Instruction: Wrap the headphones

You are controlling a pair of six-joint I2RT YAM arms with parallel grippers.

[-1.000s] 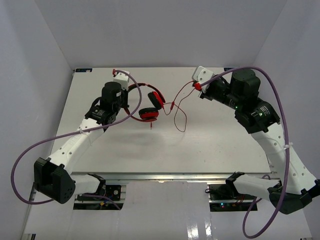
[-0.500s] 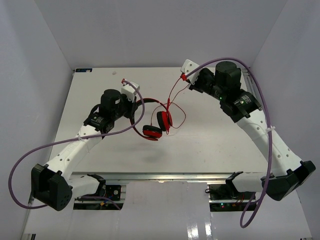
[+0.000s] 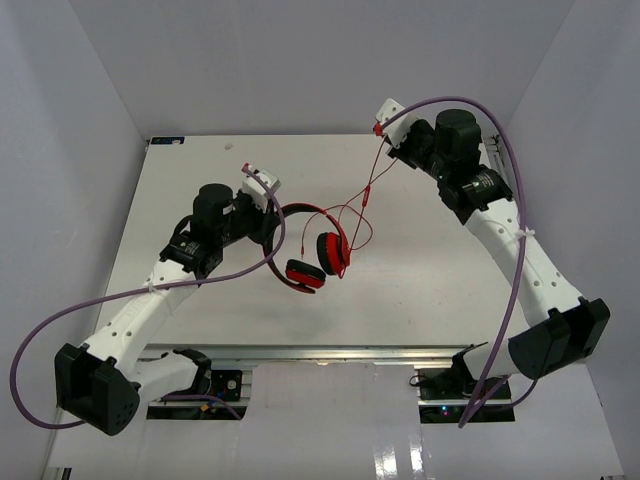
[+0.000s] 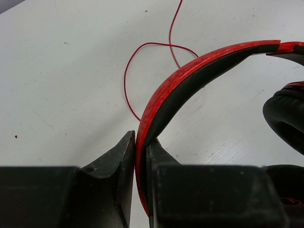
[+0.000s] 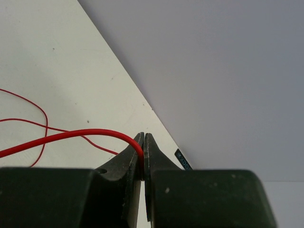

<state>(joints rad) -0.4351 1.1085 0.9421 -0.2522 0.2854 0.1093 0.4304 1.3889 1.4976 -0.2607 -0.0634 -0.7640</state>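
Top external view: the left gripper is clamped on the black-and-red plastic headband of the red over-ear headphones. They sit over the middle of the white tabletop, and their 2 round padded ear cups hang toward the near edge. The right gripper is pinched tight on the thin red cord up by the far right corner, and the cord sags in loose loops between the 2 arms. From the left wrist, the jaws squeeze the band edge-on. I judge the set light. The band looks stiff and springy, a sound place to hold. The cord looks limp, slick and easily kinked, so it wants gentle tension.
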